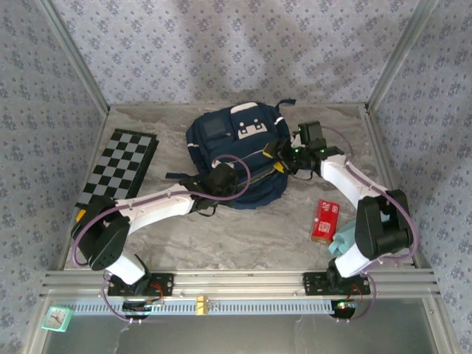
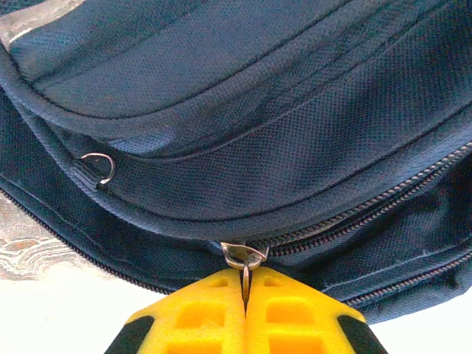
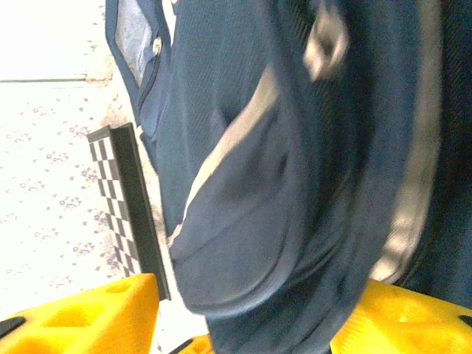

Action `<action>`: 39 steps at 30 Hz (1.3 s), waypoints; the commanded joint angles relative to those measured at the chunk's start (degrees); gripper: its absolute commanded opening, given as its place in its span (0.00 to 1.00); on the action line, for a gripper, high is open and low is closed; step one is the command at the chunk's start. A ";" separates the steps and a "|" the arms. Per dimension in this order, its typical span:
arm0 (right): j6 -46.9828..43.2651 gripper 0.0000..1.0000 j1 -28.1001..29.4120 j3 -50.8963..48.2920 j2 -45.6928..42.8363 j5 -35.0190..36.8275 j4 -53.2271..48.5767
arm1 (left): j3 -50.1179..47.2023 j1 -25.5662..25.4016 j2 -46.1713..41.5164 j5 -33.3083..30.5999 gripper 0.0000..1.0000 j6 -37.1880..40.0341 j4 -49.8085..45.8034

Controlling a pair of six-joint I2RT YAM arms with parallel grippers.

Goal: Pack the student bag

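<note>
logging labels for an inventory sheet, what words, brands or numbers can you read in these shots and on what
Nothing here can be quoted with confidence.
red box: white print on its top face, too small to read.
student bag: white patches carry dark marks, too small to tell if they are letters.
zipper pull: plain metal, no lettering seen.
checkerboard: squares, no text.

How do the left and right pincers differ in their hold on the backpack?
The left pincer is shut on a zipper pull; the right pincer stands wide, with student bag fabric between. The left is at the bag's near edge, the right at its right side. Both meet the bag.
</note>
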 commanded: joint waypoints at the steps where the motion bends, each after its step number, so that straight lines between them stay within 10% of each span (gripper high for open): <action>1: 7.13 0.62 3.61 -3.08 -1.92 4.97 8.17 | 2.40 -0.42 0.21 0.66 0.00 1.14 -0.81; 9: 12.85 0.54 12.29 -5.63 1.03 17.12 14.61 | 1.94 0.02 -0.47 0.23 0.00 1.20 0.94; 20: 9.36 0.01 11.94 -1.76 0.58 14.92 9.58 | -1.06 0.62 -3.77 -4.70 0.00 0.51 -0.22; 39: 2.91 0.00 3.15 1.31 -5.72 -2.06 -1.03 | -7.91 23.02 -7.89 -5.45 0.00 -0.21 8.84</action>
